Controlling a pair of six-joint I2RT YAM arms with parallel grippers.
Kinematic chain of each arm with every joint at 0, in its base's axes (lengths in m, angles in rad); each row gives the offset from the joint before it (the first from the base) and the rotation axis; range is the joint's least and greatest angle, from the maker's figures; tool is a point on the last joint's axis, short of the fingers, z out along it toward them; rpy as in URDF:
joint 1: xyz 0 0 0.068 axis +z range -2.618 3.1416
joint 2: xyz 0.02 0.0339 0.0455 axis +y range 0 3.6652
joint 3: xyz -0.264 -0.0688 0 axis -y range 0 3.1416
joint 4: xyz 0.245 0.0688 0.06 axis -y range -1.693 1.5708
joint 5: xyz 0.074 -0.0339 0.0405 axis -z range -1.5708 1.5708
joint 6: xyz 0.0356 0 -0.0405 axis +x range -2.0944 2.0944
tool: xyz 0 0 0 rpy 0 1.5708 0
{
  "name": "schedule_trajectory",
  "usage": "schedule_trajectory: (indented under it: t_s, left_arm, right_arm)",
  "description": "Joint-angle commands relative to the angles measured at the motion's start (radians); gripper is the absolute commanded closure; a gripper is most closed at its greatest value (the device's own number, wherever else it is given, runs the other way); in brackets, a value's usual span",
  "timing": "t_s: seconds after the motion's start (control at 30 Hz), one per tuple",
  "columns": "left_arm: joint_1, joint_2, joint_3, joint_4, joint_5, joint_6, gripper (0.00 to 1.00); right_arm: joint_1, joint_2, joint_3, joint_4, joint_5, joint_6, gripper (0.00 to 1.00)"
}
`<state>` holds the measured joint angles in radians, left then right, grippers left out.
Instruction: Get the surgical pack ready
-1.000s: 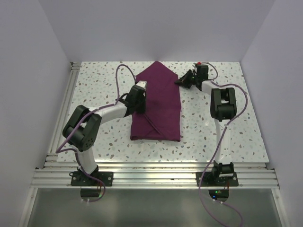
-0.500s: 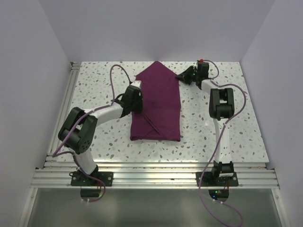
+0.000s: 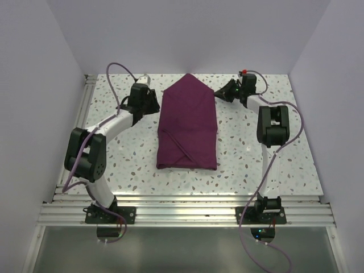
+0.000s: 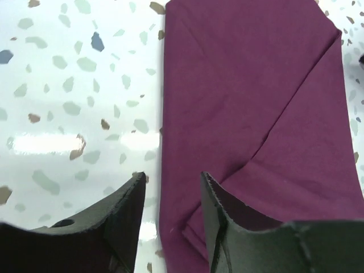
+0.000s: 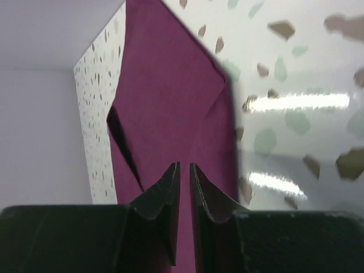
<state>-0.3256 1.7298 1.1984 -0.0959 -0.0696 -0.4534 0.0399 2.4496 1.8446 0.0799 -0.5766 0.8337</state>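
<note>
1. So, the deep plum-purple woven cloth pack [image 3: 187,128] lies folded flat in the middle of the speckled white table [image 3: 267,165], pointed end far.
2. Left gripper [image 4: 170,181] hovers over its left edge, fingers apart, holding nothing.
3. Right gripper [image 5: 184,168] sits by the far-right corner, fingers barely parted, nothing pinched.

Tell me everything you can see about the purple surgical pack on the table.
The surgical pack is deep plum woven cloth, folded into a flat, long bundle with a pointed far end and a straight near edge. Diagonal folds cross its top. It lies flat on the speckled table. Neither the left gripper nor the right gripper holds it.
</note>
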Motion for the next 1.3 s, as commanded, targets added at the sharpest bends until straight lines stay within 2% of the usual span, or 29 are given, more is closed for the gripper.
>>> schedule_trajectory:
  t_s: [0.0,0.2,0.33,0.57,0.77,0.9,1.03,1.27]
  left_arm:
    - [0.034,0.104,0.081,0.021,0.100,0.001,0.54]
    - [0.094,0.238,0.153,0.081,0.302,-0.022,0.62]
    - [0.122,0.303,0.187,0.148,0.399,-0.056,0.65]
    - [0.125,0.376,0.242,0.188,0.465,-0.080,0.67]
    - [0.125,0.436,0.286,0.205,0.502,-0.100,0.68]
    - [0.125,0.507,0.375,0.164,0.508,-0.110,0.71]
    - [0.125,0.571,0.449,0.117,0.484,-0.117,0.85]
    - [0.157,0.678,0.582,0.045,0.400,-0.140,0.92]
  right_arm:
    - [0.000,-0.202,-0.132,0.072,-0.075,-0.036,0.86]
    - [0.000,-0.331,-0.327,0.115,-0.121,-0.053,1.00]
    - [0.000,-0.395,-0.435,0.123,-0.138,-0.077,1.00]
    - [0.000,-0.480,-0.636,0.162,-0.146,-0.093,1.00]
    - [0.000,-0.518,-0.728,0.181,-0.143,-0.108,1.00]
    - [0.000,-0.532,-0.765,0.189,-0.146,-0.117,1.00]
    - [0.000,-0.540,-0.789,0.201,-0.150,-0.117,1.00]
    - [0.000,-0.564,-0.802,0.210,-0.158,-0.111,1.00]
